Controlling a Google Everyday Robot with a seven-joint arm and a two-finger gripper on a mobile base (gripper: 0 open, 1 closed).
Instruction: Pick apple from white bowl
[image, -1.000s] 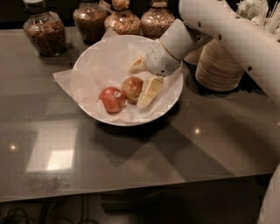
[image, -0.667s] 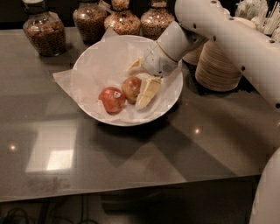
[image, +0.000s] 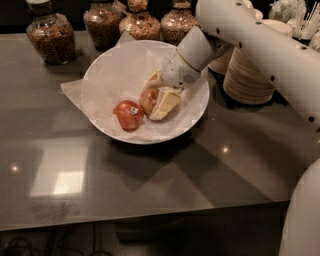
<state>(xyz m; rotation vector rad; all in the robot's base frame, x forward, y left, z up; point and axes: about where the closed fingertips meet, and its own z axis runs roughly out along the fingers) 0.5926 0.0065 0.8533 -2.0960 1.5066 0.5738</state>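
Observation:
The white bowl (image: 107, 70), wide and lined with crumpled white paper, sits on the dark table. Two apples lie in it. The yellowish-orange apple (image: 147, 98) is near the middle. A deeper red apple with a small white sticker (image: 128, 114) lies just left of it. My gripper (image: 151, 99) reaches down into the bowl from the upper right. Its pale fingers (image: 165, 103) stand on either side of the yellowish-orange apple, which rests on the paper. The near finger lies against the apple's right side.
Several glass jars of dark snacks (image: 49, 35) stand along the back edge. A stack of beige paper bowls (image: 247, 75) stands right of the white bowl, under my arm (image: 260, 45). The table's front edge (image: 150, 220) runs along the bottom.
The gripper has shifted slightly left and further down around the yellowish-orange apple. Both apples stay where they were in the bowl.

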